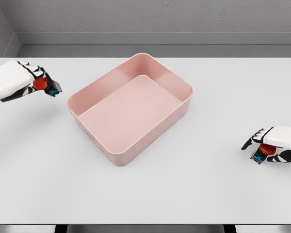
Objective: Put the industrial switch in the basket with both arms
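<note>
A pink rectangular basket (182,83) sits turned at an angle in the middle of the white table, with nothing inside it. My left hand (39,82) hovers at the far left, above the table, shut on an industrial switch (44,86) with a red button and dark body. At the right edge my right hand (267,145) is low at the table surface, curled over a second industrial switch (263,152), also red and dark with blue marks. Only my right hand is well apart from the basket.
The white table (145,194) reaches to a grey wall at the back. Its front edge runs along the bottom of the view.
</note>
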Controlling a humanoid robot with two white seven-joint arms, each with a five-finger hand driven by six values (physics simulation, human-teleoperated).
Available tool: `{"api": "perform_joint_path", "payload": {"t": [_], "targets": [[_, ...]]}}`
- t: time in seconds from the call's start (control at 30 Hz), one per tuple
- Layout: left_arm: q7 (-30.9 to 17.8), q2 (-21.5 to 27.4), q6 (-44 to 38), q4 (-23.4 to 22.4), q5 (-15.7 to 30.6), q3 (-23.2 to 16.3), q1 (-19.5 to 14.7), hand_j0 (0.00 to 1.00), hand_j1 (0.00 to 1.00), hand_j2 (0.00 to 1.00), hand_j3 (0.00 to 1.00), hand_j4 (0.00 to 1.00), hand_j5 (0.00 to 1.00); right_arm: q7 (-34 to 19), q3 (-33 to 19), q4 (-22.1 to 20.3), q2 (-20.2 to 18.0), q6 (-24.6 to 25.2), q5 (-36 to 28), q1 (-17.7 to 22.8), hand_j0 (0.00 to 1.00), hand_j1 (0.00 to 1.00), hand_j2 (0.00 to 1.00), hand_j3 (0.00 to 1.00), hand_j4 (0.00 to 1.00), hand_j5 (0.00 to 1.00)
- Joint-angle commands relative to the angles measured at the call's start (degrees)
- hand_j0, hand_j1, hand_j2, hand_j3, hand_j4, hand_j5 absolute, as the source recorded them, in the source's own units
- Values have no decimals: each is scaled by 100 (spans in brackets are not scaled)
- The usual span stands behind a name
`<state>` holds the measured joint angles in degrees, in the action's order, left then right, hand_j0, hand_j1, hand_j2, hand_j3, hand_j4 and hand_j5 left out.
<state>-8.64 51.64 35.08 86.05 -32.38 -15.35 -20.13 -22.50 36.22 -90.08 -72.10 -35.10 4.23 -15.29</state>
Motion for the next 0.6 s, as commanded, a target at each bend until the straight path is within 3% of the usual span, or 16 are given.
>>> {"api": "perform_joint_path", "payload": {"t": [0.0, 0.57], "targets": [[3, 4, -8, 193, 47, 49, 9, 36, 36, 36, 36, 36, 36, -27, -10, 8, -14, 10, -36, 0, 67, 67, 67, 67, 67, 67], [-15, -224, -8, 844, 83, 129, 97, 36, 36, 36, 36, 36, 36, -106, -28, -18, -5, 10, -28, -79, 51, 51, 51, 51, 51, 51]]}}
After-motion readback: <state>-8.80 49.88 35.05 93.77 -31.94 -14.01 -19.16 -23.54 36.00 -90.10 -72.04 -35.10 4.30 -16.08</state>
